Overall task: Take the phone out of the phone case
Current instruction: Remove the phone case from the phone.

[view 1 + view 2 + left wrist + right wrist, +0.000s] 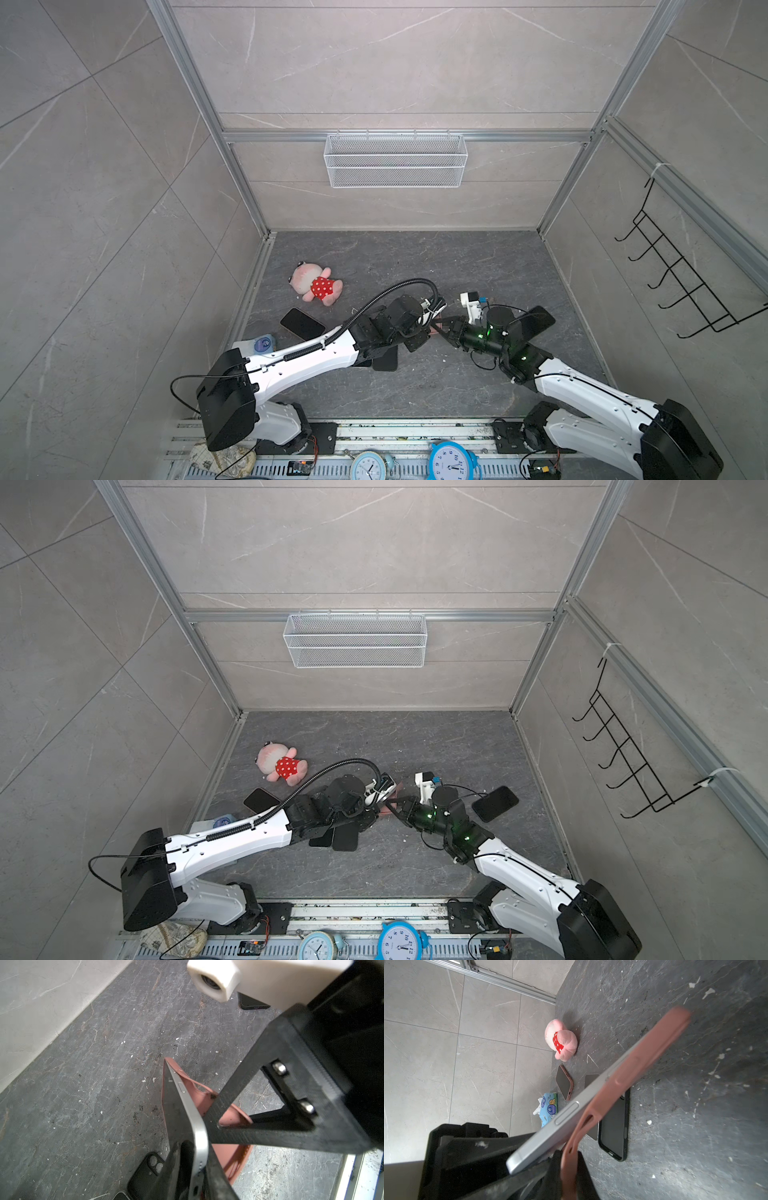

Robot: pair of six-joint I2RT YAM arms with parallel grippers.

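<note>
The phone [187, 1105], silver-edged with a dark screen, is held above the floor between my two arms, tilted. One long side of it has come away from the pink phone case [207, 1097], which still cups the far end. In the left wrist view my left gripper [197, 1169] is closing on the phone's near corner. My right gripper [569, 1159] is shut on the peeled-back rim of the phone case [643, 1053], beside the bare edge of the phone [550, 1132]. In both top views the grippers meet tip to tip at mid floor, where a sliver of the phone case [434, 330] [384, 810] shows.
On the dark floor lie a pink plush toy [316, 284], another cased phone [302, 323], a black phone [536, 322], black cases [384, 359] under my left arm and a tissue pack [262, 344]. A wire basket [395, 160] and a hook rack [685, 282] hang on the walls.
</note>
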